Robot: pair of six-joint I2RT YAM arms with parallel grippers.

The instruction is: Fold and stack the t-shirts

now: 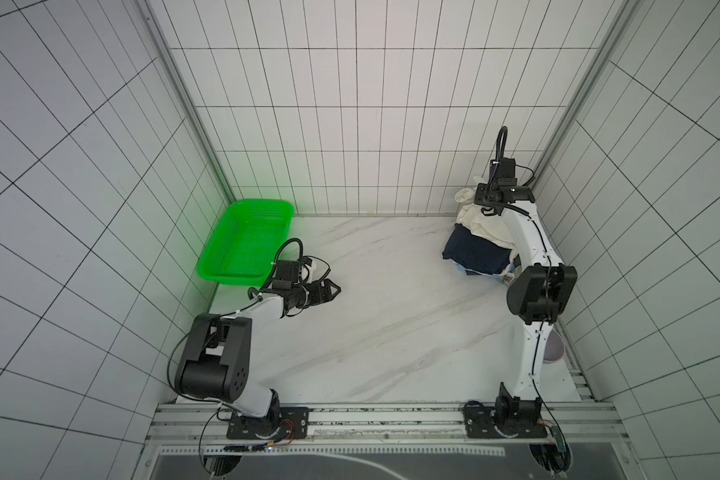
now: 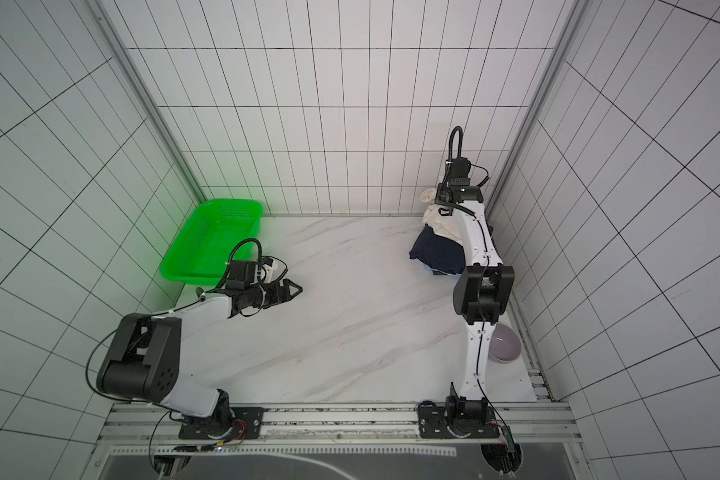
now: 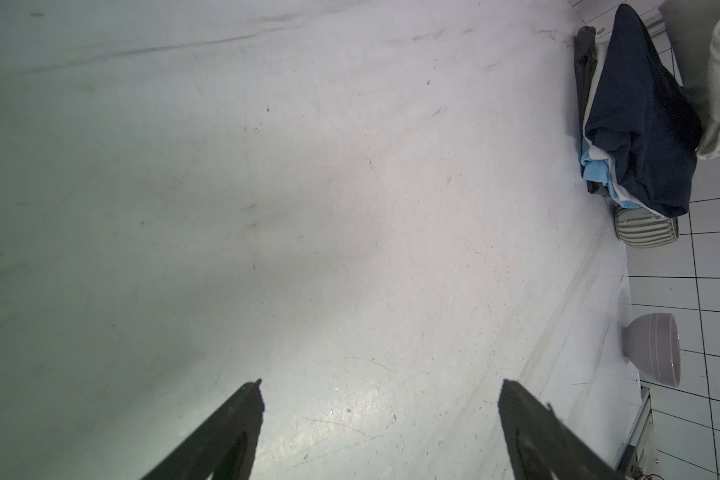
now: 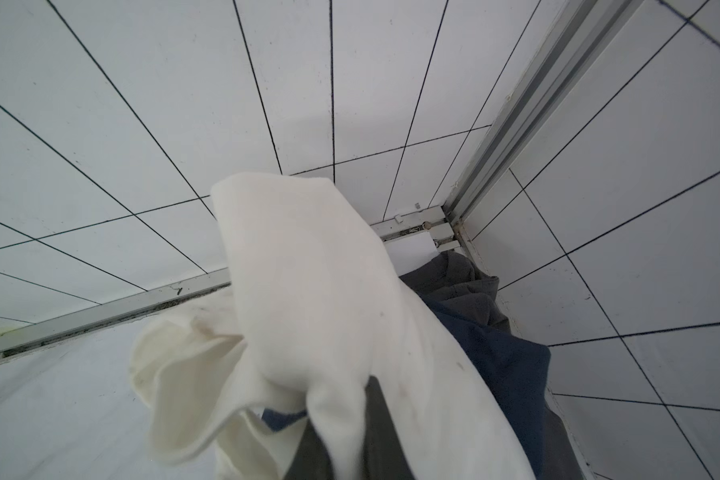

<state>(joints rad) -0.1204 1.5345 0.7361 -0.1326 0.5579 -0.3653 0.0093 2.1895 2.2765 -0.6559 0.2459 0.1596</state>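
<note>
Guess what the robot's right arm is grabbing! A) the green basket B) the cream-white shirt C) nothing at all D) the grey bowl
B: in the right wrist view the right arm's jaws are pinched shut on the cream-white shirt, whose cloth drapes over them.

Your white marbled table carries: one green basket, far left corner; one shirt pile, far right; one ribbed bowl beside that pile; one pale bowl, right edge.

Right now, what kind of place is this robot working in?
Probably a lab test cell: grid-lined white panels wall in a marble-look tabletop, and the left arm and right arm are bolted to an aluminium rail.
</note>
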